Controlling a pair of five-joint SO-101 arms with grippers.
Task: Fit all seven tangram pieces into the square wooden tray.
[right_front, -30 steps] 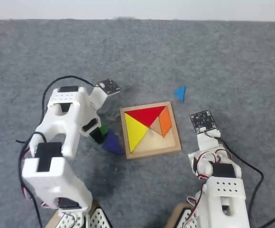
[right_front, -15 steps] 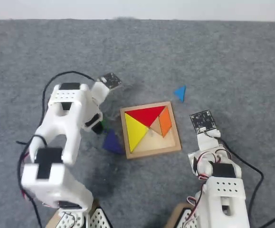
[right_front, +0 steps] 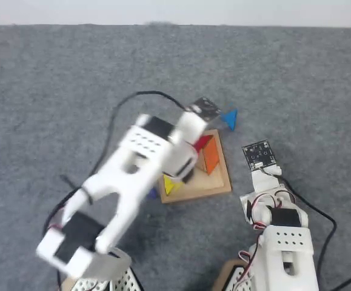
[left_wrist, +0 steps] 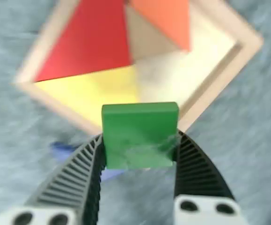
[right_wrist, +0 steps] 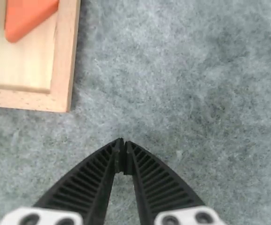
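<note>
— What does the left gripper (left_wrist: 139,138) have?

— A green square (left_wrist: 140,123). It is pinched flat between the two ribbed fingers (left_wrist: 86,168), which are spread no wider than the piece. It hangs over the square wooden tray (left_wrist: 240,49), above the rim beside the yellow triangle (left_wrist: 91,91).

— What is in the tray already?

— Read the tray as a dial from the high view. The red triangle (right_front: 203,143) lies toward 12 o'clock and the orange piece (right_front: 210,156) toward 3. A corner of the yellow one shows near 8. The left arm (right_front: 139,163) comes in from 7 o'clock and covers the 9-to-11 side. In the left wrist view, bare wood shows beside the orange piece.

— Is anything loose on the carpet (right_wrist: 196,70)?

— A light blue triangle (right_front: 229,119) lies at 1 o'clock, near the tray but apart from it. A dark blue piece (right_front: 154,193) lies just beside the rim at 8 o'clock, mostly under the arm.

— And the right gripper (right_wrist: 122,146)?

— Its fingers are pressed together with nothing between them. It sits above the grey carpet near a tray corner. The right arm (right_front: 278,224) is at about 4 o'clock from the tray.
</note>
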